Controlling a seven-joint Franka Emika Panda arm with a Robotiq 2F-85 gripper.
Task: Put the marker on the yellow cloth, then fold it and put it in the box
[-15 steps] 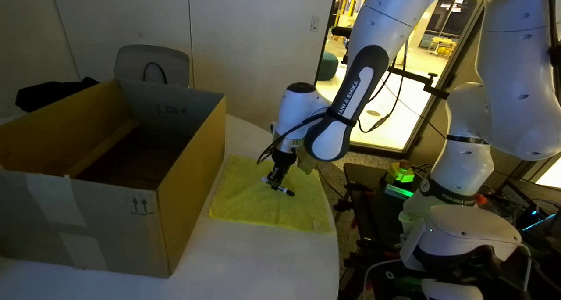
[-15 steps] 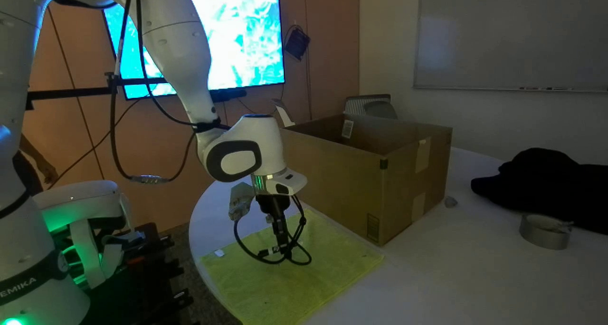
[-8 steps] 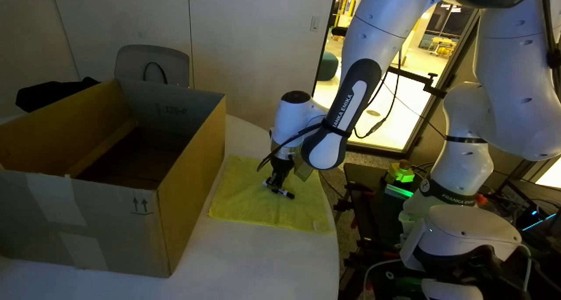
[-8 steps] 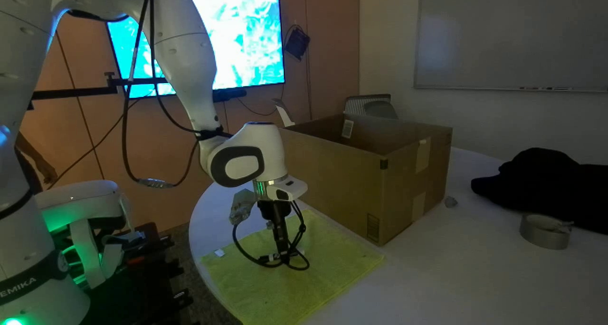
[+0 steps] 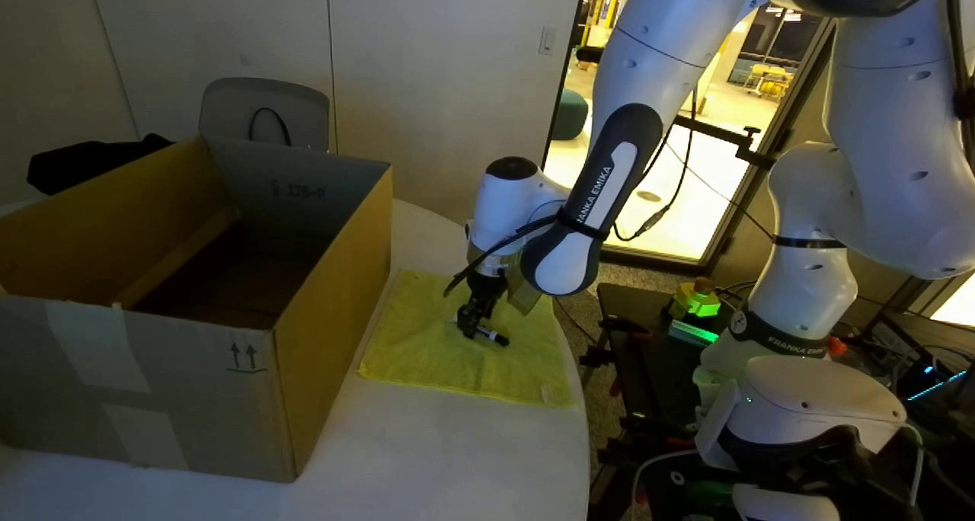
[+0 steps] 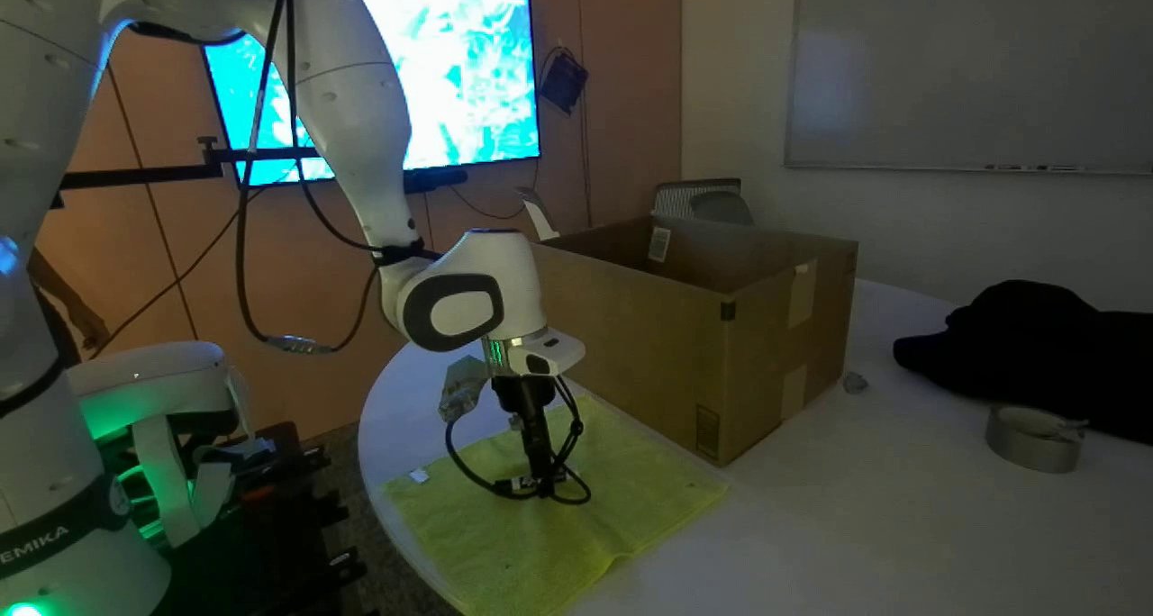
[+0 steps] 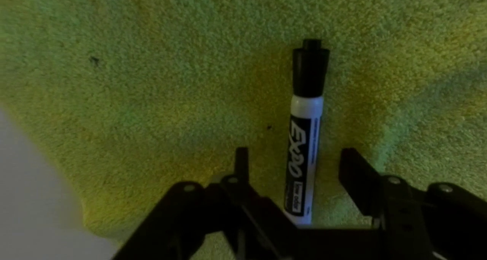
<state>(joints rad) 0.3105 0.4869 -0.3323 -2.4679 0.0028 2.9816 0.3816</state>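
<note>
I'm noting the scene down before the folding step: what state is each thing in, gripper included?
Yellow cloth: spread out, unfolded, slightly rumpled
Marker: capped, lying on the yellow cloth
Gripper: open, straddling the marker, with gaps at the tips on both sides
Box: upright, open at the top
Wall screen: on, showing a bright picture
Grey tape roll: lying flat
Black bundle: heaped up, too dark for detail

Beneath me the cloth lies on the table, near its rounded edge. The marker rests near the middle of the cloth, between the jaws of my gripper and apart from both. Just beside the cloth stands the box. To its right, in an exterior view, lies a bundle, with a tape roll before it.
</note>
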